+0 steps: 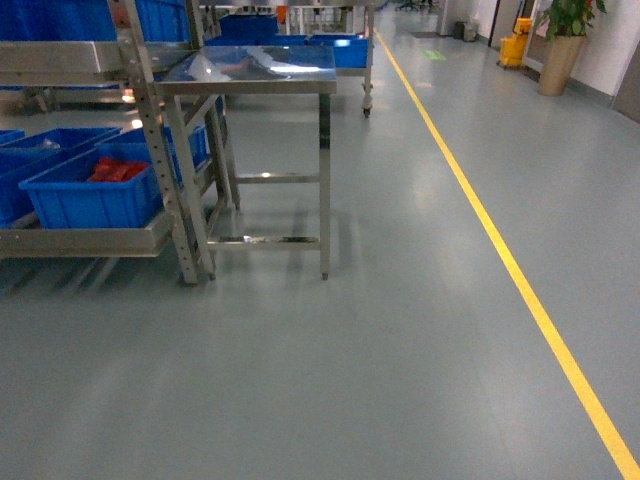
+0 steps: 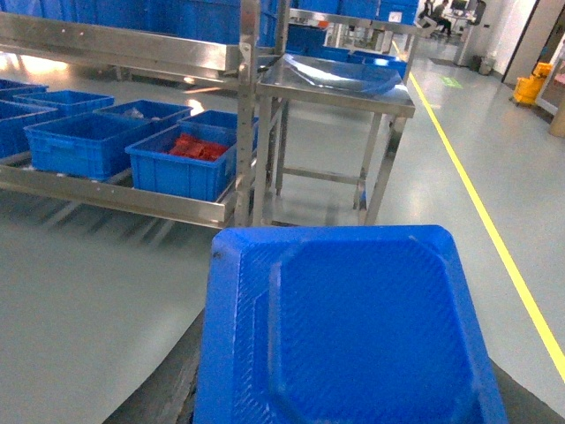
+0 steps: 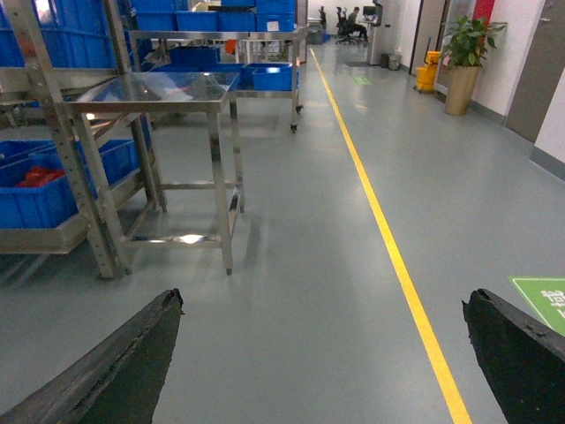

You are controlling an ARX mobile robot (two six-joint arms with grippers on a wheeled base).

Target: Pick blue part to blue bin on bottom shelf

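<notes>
Take the steel bench [image 1: 262, 66] as your landmark. Your blue part [image 2: 349, 331], a flat moulded blue piece with a raised octagonal panel, fills the lower half of the left wrist view, right in front of that camera and on the near side of the bench. The left tool grips the part, its jaws partly open around it.

To the left of the bench stands the stainless rack, and its bottom shelf [image 1: 85, 241] carries a row of blue bins. The blue bin [image 1: 95, 190] nearest the bench holds red pieces [image 1: 117, 171]; the bins farther left of it hold contents too small to make out.

Your right tool [image 3: 322, 353] is spread wide: its two dark fingers [image 3: 110, 367] sit at opposite lower corners of the right wrist view with bare grey floor [image 1: 400, 330] between them, holding nothing. A yellow line [image 1: 500, 250] runs along the floor to the right of the bench.
</notes>
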